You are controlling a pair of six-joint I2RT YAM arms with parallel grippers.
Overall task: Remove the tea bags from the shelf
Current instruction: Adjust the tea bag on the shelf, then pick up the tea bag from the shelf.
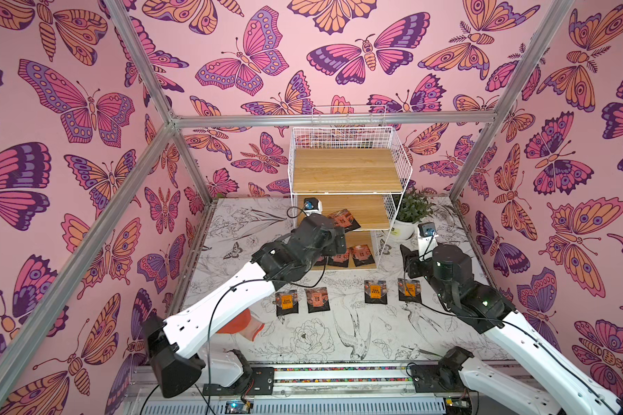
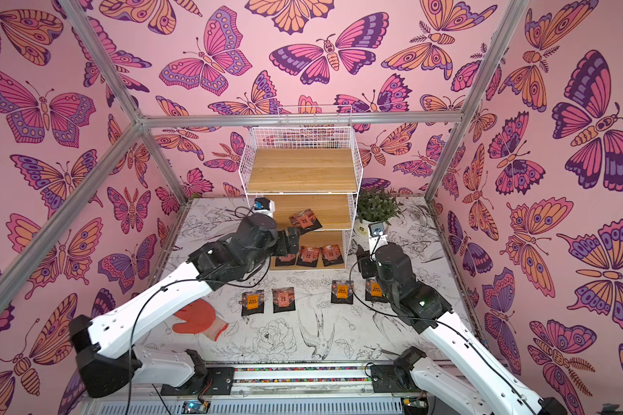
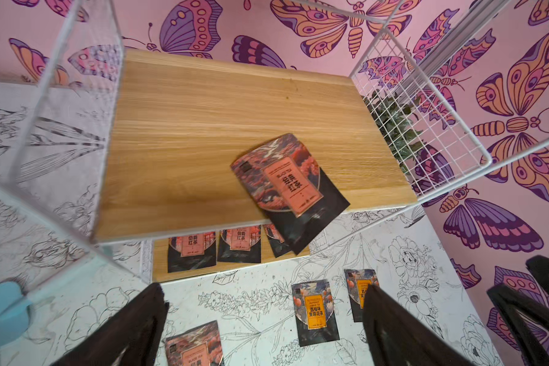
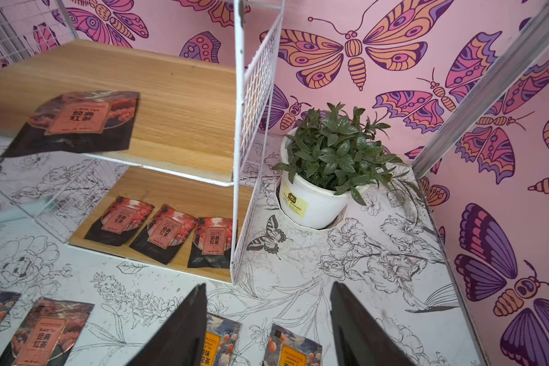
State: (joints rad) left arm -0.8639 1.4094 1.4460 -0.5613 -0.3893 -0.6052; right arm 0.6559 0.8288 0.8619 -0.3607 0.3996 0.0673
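Note:
The shelf (image 1: 346, 169) is a white wire rack with wooden boards. One tea bag (image 3: 289, 187) with a pink front lies askew on the middle board and overhangs its front edge. Three more tea bags (image 4: 165, 233) lie in a row on the bottom board. Several others lie on the table in front, one of them pink-fronted (image 1: 317, 300) and three orange-labelled (image 1: 375, 291). My left gripper (image 3: 267, 320) hovers open in front of the middle board, holding nothing. My right gripper (image 4: 268, 313) stands open over the rightmost orange-labelled bag (image 4: 292, 348), apart from it.
A white plant pot (image 1: 405, 226) with green leaves stands right of the shelf. An orange glove (image 2: 198, 319) lies on the table under the left arm. Aluminium frame posts and pink butterfly walls close in the table on three sides.

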